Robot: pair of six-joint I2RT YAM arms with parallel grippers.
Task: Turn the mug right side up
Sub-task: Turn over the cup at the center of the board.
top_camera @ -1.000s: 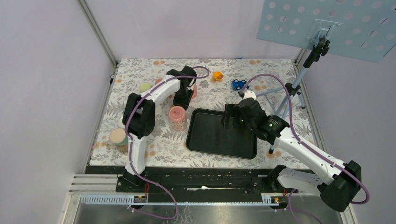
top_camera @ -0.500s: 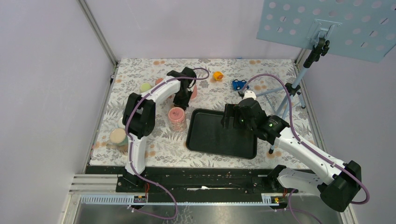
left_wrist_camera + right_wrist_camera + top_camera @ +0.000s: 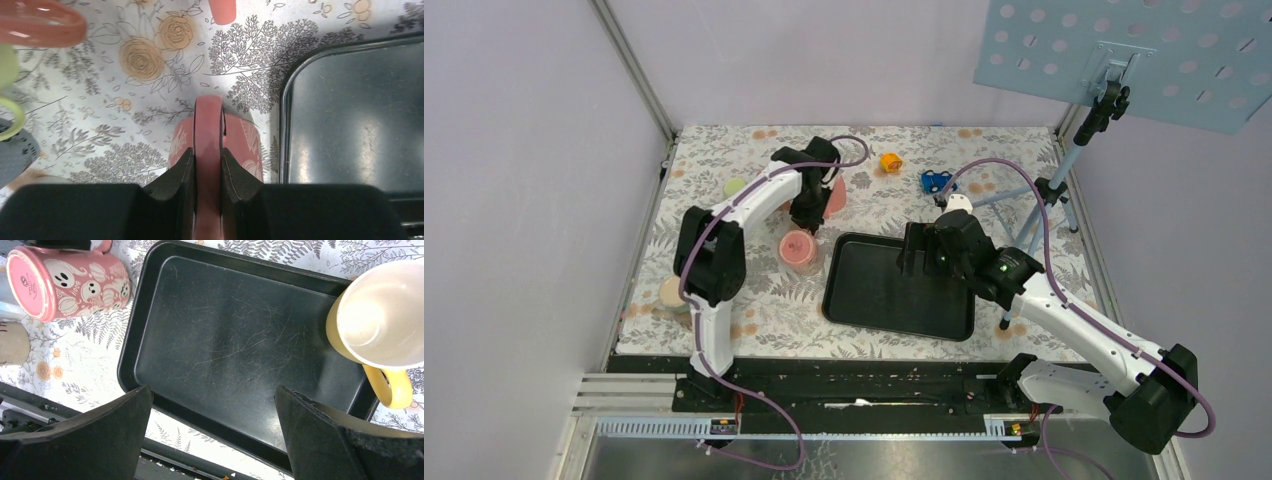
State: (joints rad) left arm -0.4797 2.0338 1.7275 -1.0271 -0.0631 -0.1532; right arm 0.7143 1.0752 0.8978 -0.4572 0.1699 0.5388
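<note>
The pink mug with ghost prints (image 3: pixel 799 247) is just left of the black tray (image 3: pixel 894 300). In the right wrist view the mug (image 3: pixel 70 282) is tipped on its side, its printed bottom facing left. My left gripper (image 3: pixel 808 215) is shut on the mug's handle (image 3: pixel 207 135), with the mug body (image 3: pixel 248 145) beyond the fingers (image 3: pixel 175 175). My right gripper (image 3: pixel 914 262) is open and empty above the tray (image 3: pixel 240 340); its fingers (image 3: pixel 115 430) stand far apart.
A yellow mug (image 3: pixel 380 315) stands upright at the tray's edge. A second pink cup (image 3: pixel 835 194), a green cup (image 3: pixel 736 186) and a tan cup (image 3: pixel 675 293) lie around the left arm. An orange piece (image 3: pixel 891 161), a blue piece (image 3: pixel 936 181) and a stand (image 3: pixel 1064 170) are at the back right.
My left arm has swung its elbow to the left and the pink mug has shifted slightly up and left with the gripper. The right arm has not moved.
</note>
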